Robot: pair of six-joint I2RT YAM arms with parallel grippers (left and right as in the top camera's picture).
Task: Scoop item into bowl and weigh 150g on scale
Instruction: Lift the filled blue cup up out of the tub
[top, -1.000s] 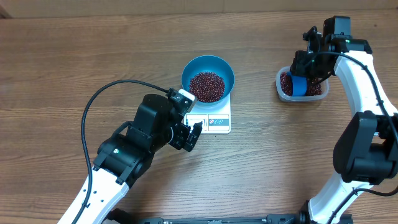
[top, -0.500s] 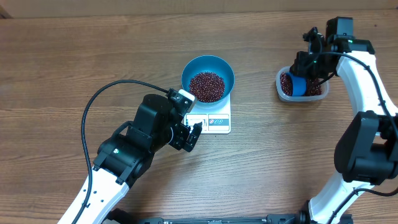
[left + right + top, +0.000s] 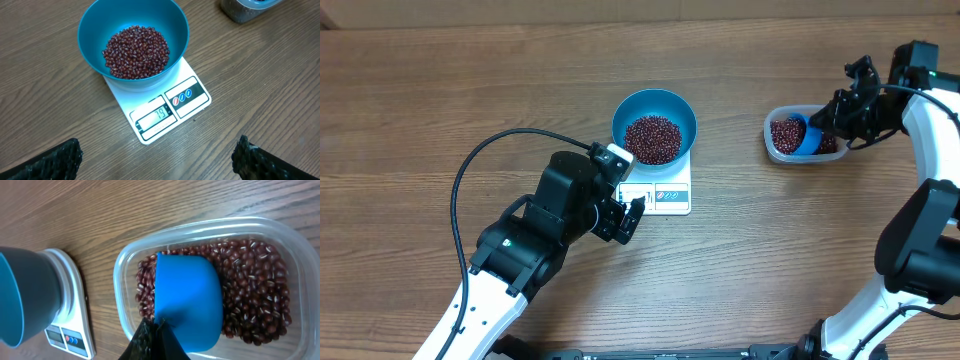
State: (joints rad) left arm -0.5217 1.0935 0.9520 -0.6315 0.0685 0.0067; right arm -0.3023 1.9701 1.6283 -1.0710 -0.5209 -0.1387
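Holding my right pincer (image 3: 154, 339) clamped on the blue scoop (image 3: 187, 300), I see it resting among the beans (image 3: 252, 280) in the clear tub (image 3: 200, 227), at three o'clock from the blue bowl (image 3: 95, 25) of beans on the white scale (image 3: 192, 97), while my left pincer (image 3: 628, 217) hangs wide apart at the scale's seven o'clock.

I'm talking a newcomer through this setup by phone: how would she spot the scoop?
On the wooden table, find the clear plastic tub of red-brown beans at the right. The scoop lies inside it, on the beans. It is small and blue, unlike the larger blue bowl on the white scale.
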